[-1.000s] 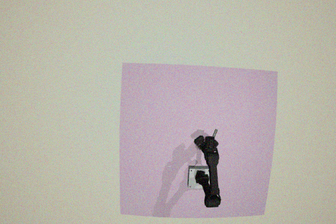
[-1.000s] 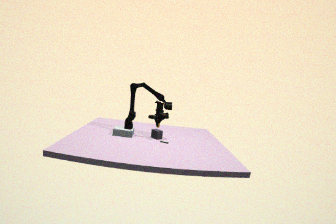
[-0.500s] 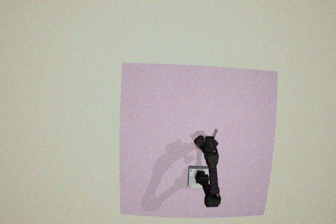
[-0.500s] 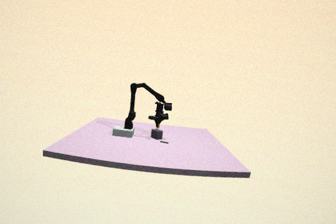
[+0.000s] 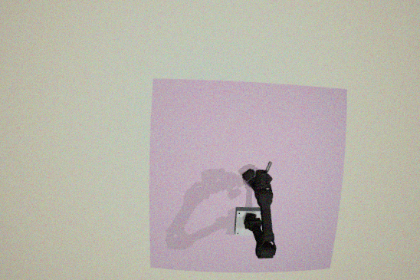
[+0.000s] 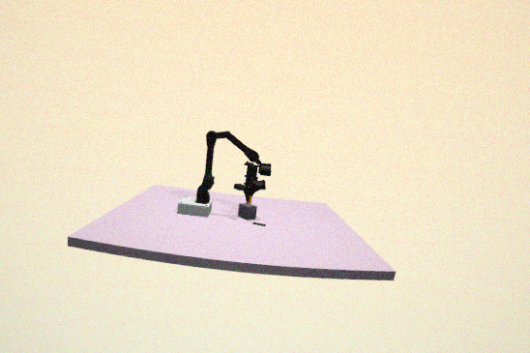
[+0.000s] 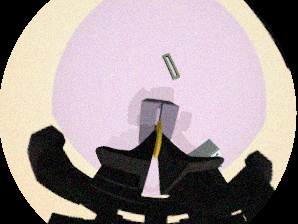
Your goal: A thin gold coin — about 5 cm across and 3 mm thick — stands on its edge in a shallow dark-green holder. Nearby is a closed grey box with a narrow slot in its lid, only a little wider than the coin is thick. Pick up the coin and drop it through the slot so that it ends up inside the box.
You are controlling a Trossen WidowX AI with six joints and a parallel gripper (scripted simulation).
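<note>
The gold coin [image 6: 250,200] [image 7: 158,145] is held on edge between the fingertips of my gripper [image 6: 249,197] [image 7: 156,133], which is shut on it and points down. The grey box [image 6: 247,212] [image 7: 170,119] is directly below the fingers. In the wrist view the coin lines up closely with the dark slot [image 7: 160,112] in the lid. The coin's lower edge is at or just above the lid; I cannot tell whether it enters the slot. The dark-green holder [image 5: 268,166] [image 6: 259,224] [image 7: 174,65] is empty. In the top view the arm hides the coin and box.
The arm's pale base block [image 5: 240,228] [image 6: 193,208] [image 7: 204,149] stands to the left of the box in the exterior view. The holder lies flat on the pink table top [image 5: 214,125] [image 6: 203,240] [image 7: 100,75], a little beyond the box on the side away from the base.
</note>
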